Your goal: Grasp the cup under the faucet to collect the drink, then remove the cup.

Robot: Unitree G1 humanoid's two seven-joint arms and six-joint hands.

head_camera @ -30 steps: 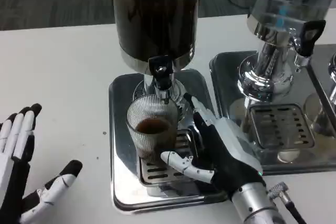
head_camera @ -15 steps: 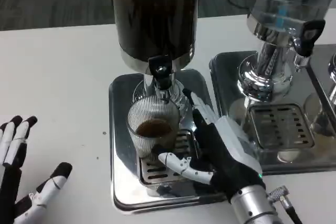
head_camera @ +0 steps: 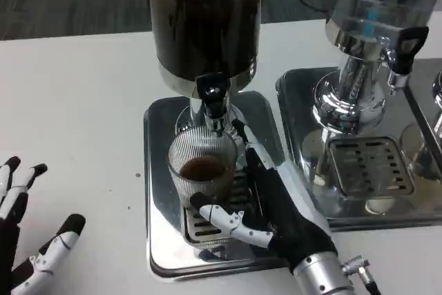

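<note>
Holding: nothing yet; the right hand was closing in around the cup, thumb in front, fingers behind.
Cup: it stood on the grate of the metal tray, under the black faucet, with some dark drink inside.
Left hand: released, fingers spread, over the table.

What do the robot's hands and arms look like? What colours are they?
The right robot hand has a white back, a black palm and white fingers with black tips. Its forearm is a shiny silver cylinder with a thin black cable at the wrist. The left robot hand is white and black too.
</note>
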